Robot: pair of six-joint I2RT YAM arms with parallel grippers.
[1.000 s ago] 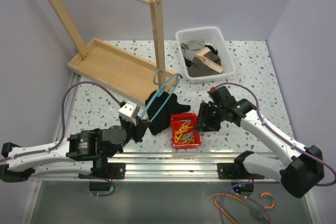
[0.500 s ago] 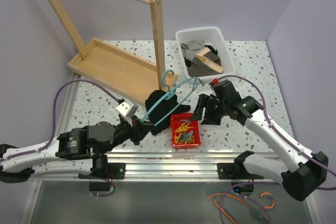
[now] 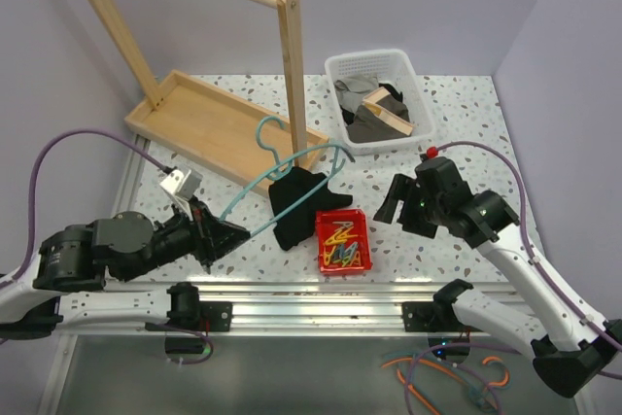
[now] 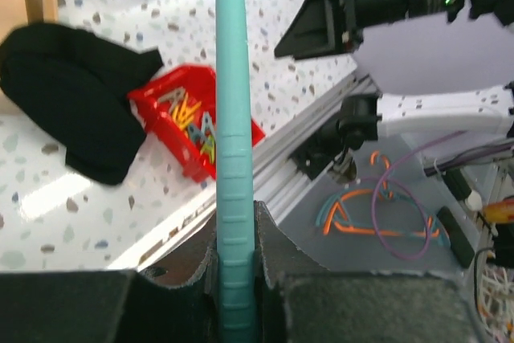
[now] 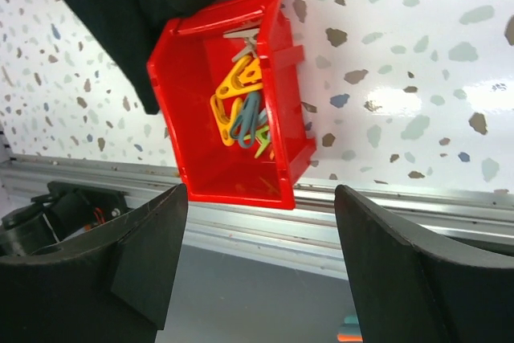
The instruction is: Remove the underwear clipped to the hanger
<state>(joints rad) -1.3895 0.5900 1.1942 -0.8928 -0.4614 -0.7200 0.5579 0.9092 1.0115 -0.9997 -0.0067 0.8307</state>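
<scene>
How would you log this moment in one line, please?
left claw: shut on hanger | right claw: open, by red bin | underwear: on table beside red bin

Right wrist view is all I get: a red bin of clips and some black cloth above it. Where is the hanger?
Observer: The left gripper is shut on the hanger, clamping one end of its frame.
Operator: Is that black cloth clipped to it?
Observer: The underwear lies on the table beside the bin. From above, the hanger's wire crosses its upper part. I cannot tell whether a clip joins them.
Operator: And the hook end?
Observer: The hook sits close beside the upright post of the wooden rack, not hung on its rail.
</scene>
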